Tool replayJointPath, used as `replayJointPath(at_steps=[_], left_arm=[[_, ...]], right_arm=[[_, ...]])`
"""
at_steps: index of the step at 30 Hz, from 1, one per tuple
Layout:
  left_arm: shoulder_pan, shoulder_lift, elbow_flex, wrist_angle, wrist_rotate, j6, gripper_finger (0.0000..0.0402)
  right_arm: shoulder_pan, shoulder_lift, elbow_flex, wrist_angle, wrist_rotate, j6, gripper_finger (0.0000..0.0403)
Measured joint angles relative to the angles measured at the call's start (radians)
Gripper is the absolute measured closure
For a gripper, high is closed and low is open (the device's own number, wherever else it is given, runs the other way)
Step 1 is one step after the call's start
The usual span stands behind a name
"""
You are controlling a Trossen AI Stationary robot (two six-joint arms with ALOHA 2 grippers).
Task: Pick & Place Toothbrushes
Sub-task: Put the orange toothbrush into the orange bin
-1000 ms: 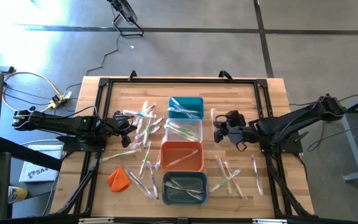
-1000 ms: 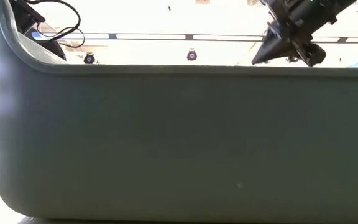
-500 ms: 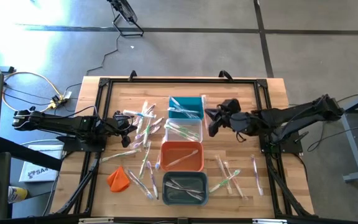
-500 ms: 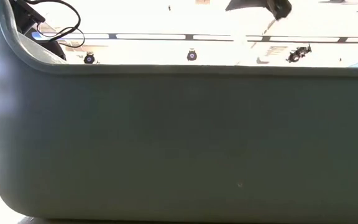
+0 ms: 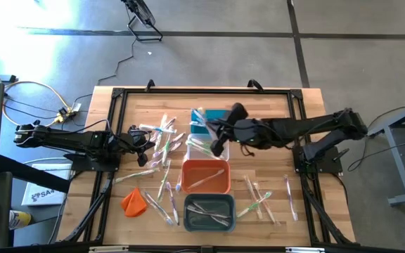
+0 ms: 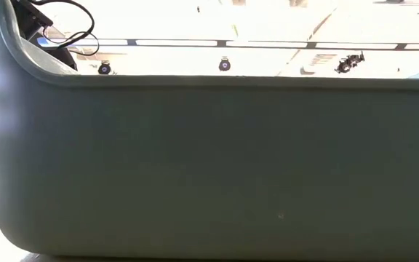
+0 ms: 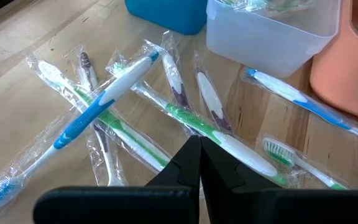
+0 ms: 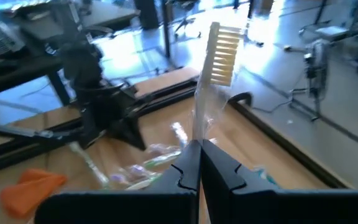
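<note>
My right gripper reaches over the teal bin and the clear bin. It is shut on a wrapped toothbrush, which also shows in the high view. My left gripper is shut and holds nothing. It stands over a pile of wrapped toothbrushes left of the bins; I cannot tell whether it touches them. More toothbrushes lie at the table's right and in the bins. The low view shows only the grey bin's wall. My right gripper pinches the toothbrush by its handle between its two fingers, through the clear wrapper. The fingers point toward the table's left. The toothbrush runs on past the fingertips, with its bristle head at the free end. It is lifted clear above the bins.
Four bins stand in a column at mid table: teal, clear, orange and grey, each with toothbrushes in it. An orange cloth-like lump lies near the front left. A black frame borders the wooden table.
My right gripper has gone toward the table's left edge, from right of the bins to above the teal and clear bins. It has stayed shut on the toothbrush and has passed out of the low view. My left arm has kept still.
</note>
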Motion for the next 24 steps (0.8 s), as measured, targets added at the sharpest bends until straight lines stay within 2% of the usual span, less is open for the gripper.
replayJointPath(at_steps=[4,10,17,24], left_arm=[[0.000,0.000,0.000,0.000,0.000,0.000,0.0401],[0.000,0.000,0.000,0.000,0.000,0.000,0.0401],[0.000,0.000,0.000,0.000,0.000,0.000,0.0401],[0.000,0.000,0.000,0.000,0.000,0.000,0.0401]], right_arm=[[-0.006,0.064,0.058,-0.028,-0.082,0.012,0.0400],[-0.005,0.122,0.076,-0.054,-0.207,0.063,0.0400],[-0.005,0.163,0.076,-0.158,-0.261,0.133,0.0400],[-0.002,0.210,0.076,-0.170,-0.309,0.160,0.0400]])
